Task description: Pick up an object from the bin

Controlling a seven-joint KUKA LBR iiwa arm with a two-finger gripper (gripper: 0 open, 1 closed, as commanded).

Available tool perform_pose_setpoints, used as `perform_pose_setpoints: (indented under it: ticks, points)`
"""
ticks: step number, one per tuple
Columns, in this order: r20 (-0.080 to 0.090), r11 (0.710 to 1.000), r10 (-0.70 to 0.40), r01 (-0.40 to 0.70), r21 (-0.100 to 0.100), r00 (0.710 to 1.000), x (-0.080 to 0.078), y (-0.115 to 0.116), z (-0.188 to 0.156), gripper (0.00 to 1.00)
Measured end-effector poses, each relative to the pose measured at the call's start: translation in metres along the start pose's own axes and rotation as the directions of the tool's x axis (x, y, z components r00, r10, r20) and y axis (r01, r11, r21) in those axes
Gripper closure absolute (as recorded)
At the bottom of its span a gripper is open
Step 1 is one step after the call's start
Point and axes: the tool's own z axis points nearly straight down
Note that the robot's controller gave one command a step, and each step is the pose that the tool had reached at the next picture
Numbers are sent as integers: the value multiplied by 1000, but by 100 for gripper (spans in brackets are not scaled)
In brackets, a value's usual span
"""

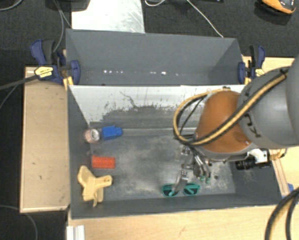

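The gripper (185,180) is low over the near right part of the bin (139,109), directly above a small teal item (191,189) lying on the floor close to the near wall. The item shows as two teal lobes, one on either side of the gripper's tip; its kind cannot be determined. Whether the gripper is apart, together or clamped on the item cannot be told, as the wrist mechanism and the orange cover (219,126) obscure it. Contact with the teal item cannot be confirmed. Well apart, along the left side of the bin, lie a blue cylindrical piece (111,132) with a pale round end, a red block (103,162) and a tan plastic piece (93,183).
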Motion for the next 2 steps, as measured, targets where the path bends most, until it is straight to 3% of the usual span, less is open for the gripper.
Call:
perform_pose_setpoints:
  ticks: [1, 2]
  points:
    - [10, 816, -579, 579, 5, 816, 15, 22, 23, 0]
    - [2, 988, -155, 155, 0, 988, 12, 28, 29, 100]
